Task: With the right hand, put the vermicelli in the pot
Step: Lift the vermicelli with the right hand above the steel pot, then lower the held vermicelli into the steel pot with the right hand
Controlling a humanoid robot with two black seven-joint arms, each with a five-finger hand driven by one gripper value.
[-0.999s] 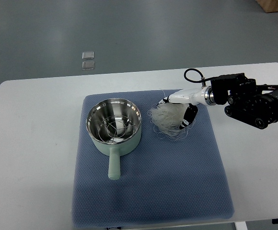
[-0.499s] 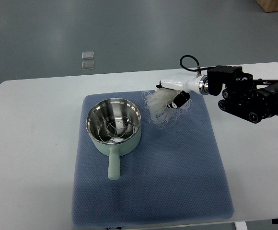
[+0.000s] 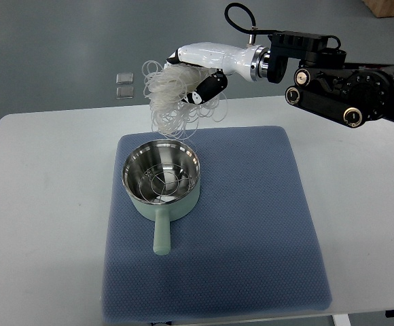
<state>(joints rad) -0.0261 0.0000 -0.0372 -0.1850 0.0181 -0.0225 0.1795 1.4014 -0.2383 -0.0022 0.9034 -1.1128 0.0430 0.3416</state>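
Closest to me there's a blue textured mat (image 3: 251, 258) covering the middle of the white table (image 3: 41, 204). On it sits a pale green pot (image 3: 162, 182) with its stubby handle pointing my way, shiny steel inside with a wire rack in the bottom, no food in it. Just past the pot's far rim, up in the air, the right hand (image 3: 200, 75) has its fingers curled around a tangle of thin, loopy white vermicelli (image 3: 170, 102), strands dangling toward the pot. Two small clear squares (image 3: 125, 85) lie on the grey floor beyond.
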